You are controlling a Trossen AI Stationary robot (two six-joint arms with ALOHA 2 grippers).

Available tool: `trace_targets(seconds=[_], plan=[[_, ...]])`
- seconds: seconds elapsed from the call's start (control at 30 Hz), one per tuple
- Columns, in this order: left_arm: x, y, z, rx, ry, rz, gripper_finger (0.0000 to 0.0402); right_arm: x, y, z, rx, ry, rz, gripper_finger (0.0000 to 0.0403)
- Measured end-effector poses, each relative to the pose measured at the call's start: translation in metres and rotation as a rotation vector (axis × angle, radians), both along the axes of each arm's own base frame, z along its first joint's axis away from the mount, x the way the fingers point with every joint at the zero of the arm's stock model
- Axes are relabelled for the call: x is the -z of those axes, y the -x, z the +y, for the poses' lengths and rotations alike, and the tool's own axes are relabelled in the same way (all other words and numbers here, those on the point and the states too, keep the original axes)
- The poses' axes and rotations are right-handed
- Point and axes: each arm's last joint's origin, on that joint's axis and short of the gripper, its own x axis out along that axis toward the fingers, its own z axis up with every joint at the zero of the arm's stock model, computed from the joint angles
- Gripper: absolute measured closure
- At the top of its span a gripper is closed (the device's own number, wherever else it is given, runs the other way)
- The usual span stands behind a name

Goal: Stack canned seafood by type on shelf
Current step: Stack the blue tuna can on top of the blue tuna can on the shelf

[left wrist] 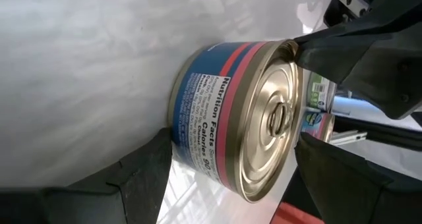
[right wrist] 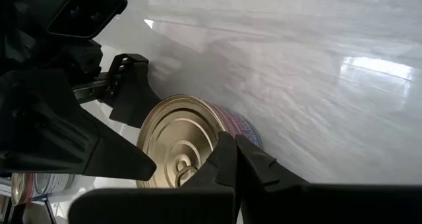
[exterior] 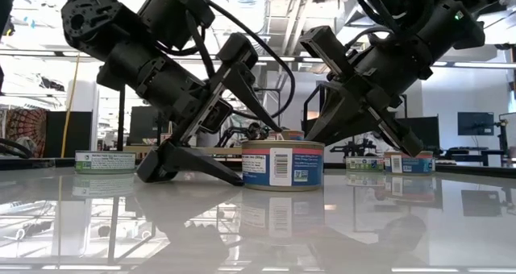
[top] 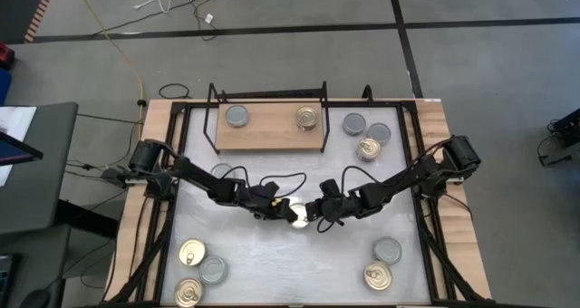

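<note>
Reaching in low from both sides, the two dark arms meet mid-tabletop over one small round gold-topped tin with a blue-and-pink label [top: 297, 214], standing on the glossy white tabletop [top: 290, 263]. Left hand [left wrist: 227, 168] is spread wide around the tin, one finger on each side. Right hand [right wrist: 235, 159] has its fingers pressed together, tips at the tin's rim. Only the low view shows the tin sitting flat and the label's barcode. The overhead view adds the light wooden shelf in a black wire frame [top: 269, 136] carrying a grey-topped tin [top: 237, 117] and a gold one [top: 307, 119].
</note>
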Motion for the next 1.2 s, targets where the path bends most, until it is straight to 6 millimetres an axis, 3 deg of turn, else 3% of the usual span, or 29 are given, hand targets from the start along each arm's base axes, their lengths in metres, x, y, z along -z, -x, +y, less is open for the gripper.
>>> trace_targets(seconds=[1.2], plan=[[-0.002, -0.005, 0.017, -0.013, -0.030, -0.044, 0.0092, 0.001, 0.002, 0.000, -0.003, 0.007, 0.018, 0.0383]])
